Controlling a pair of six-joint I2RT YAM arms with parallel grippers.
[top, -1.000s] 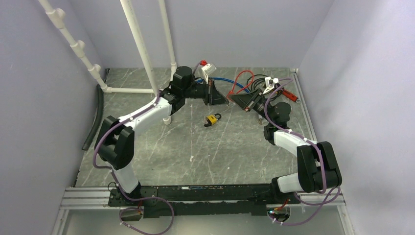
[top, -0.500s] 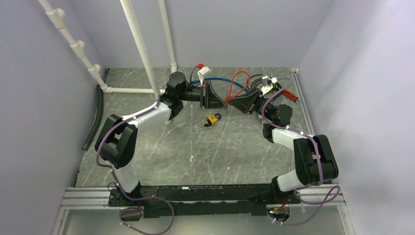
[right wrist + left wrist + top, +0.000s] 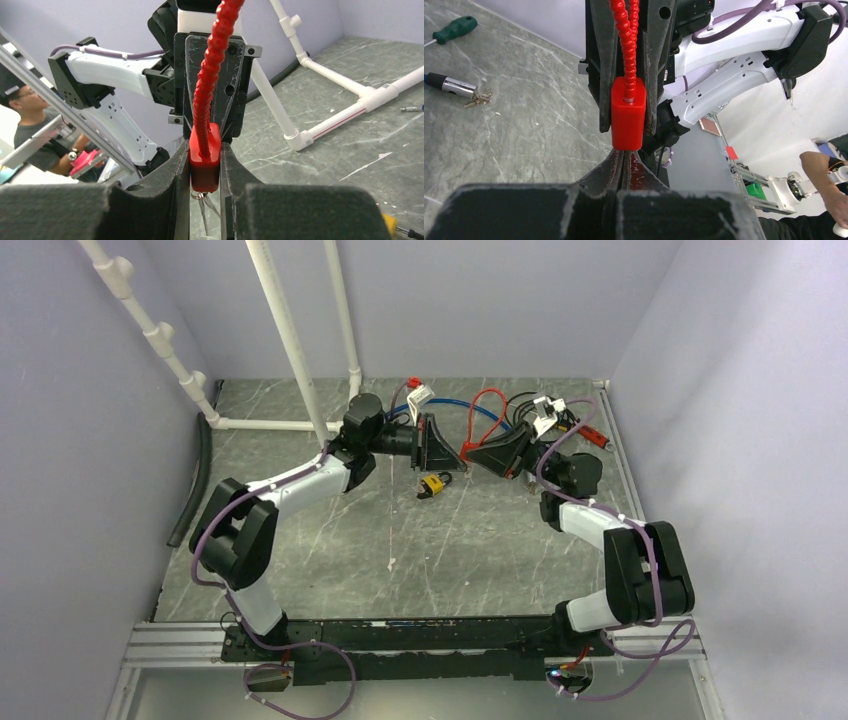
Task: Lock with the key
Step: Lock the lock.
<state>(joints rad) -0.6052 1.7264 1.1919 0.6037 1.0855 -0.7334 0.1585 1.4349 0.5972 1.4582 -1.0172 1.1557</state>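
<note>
1. Toward the back edge of the table, left of centre, the left gripper has its jaws pressed together. Its tips touch the end face of the lock body. Whether a key sits between them I cannot tell.
2. Between the two arms, raised off the table, is the red cable lock. Its body looks like a small, stiff, light block, while its ribbed red cable looks bendy. The block's flat sides are therefore probably the place to grip.
3. At right, the right gripper is clamped on those sides. The smooth faces may slip if a key is twisted. A thin metal ring hangs beneath the block.
</note>
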